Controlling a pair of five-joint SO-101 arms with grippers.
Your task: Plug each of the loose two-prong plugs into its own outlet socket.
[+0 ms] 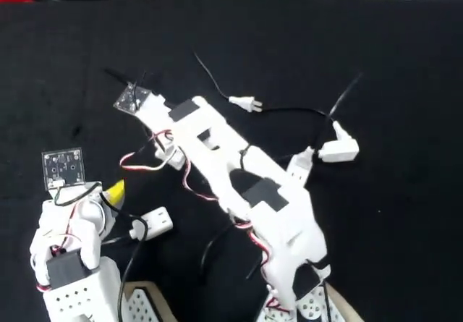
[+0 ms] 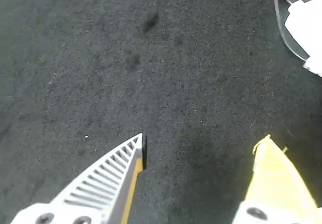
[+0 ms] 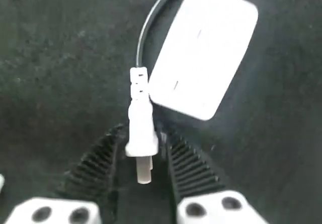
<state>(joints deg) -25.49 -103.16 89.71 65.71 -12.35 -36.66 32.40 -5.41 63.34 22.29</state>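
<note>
The right claw (image 3: 142,133) is sitting narrow around a white plug (image 3: 143,126), its black ribbed fingers (image 3: 100,163) pressing in on either side of the plug body. The plug's prongs are pointing back toward the wrist, and its dark cable is curving away from the claw. An outlet socket (image 3: 204,53), a flat white block, is lying just beside the plug on the black worktop (image 1: 405,61), its edge touching or nearly touching the plug's cable end.

In the high view a second plug (image 1: 246,103) is lying loose on the far side of the right arm, its two prongs pointing right and well apart from both sockets. Another socket (image 1: 153,223) is resting near the left arm with a black cable running from it.

The left claw (image 2: 201,144) is hanging wide open above bare worktop, holding nothing, with a white finger on one side and a yellow finger (image 2: 274,178) on the other.
</note>
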